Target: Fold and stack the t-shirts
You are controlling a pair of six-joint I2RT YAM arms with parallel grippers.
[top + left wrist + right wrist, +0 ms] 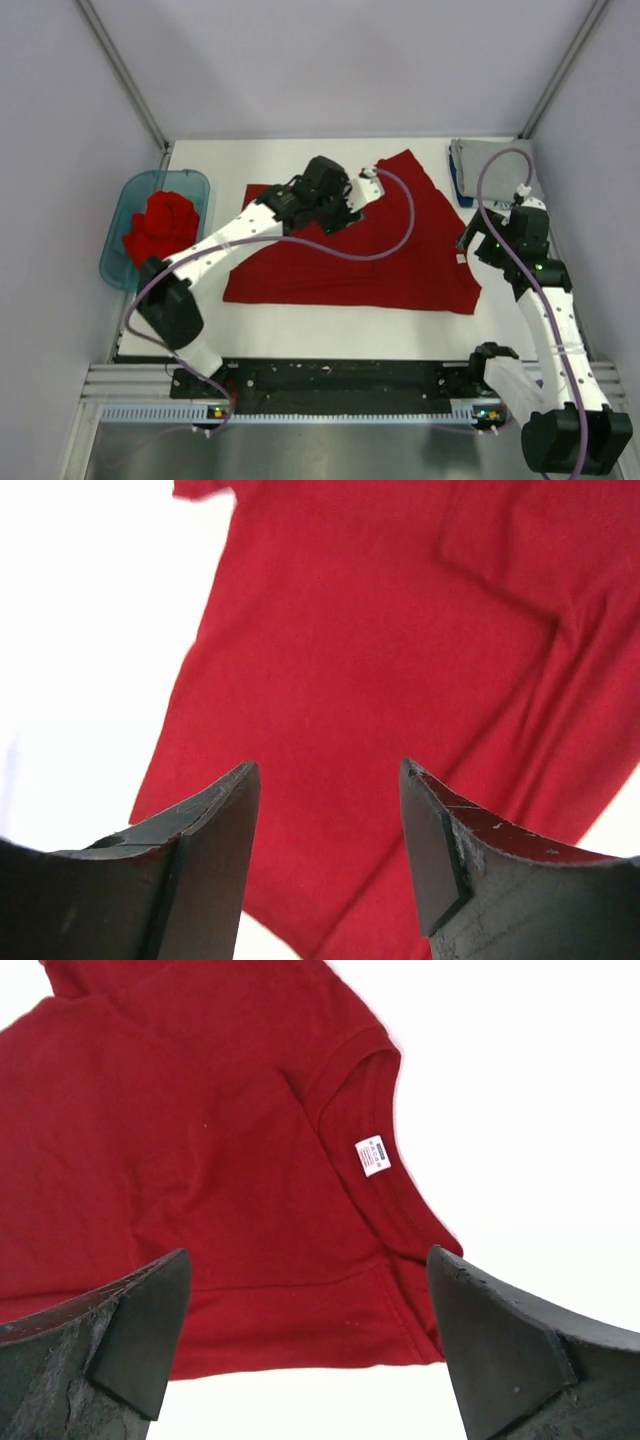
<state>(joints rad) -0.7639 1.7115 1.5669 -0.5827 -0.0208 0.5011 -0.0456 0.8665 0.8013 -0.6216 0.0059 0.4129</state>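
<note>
Red t-shirt (420,270) laid out on tabletop (300,322); left hand (328,770) and right hand (308,1260) above it, fingers apart, gripping nothing.

The left arm (235,232) stretches forward and to the right from its base. The left hand (325,775) points down, jaws parted, gripping nothing. The right arm (548,300) folds up at the right side. The right hand (310,1265) is spread wide and empty.

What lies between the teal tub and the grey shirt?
The spread red t-shirt, with the left gripper above it, seen in the top view.
</note>
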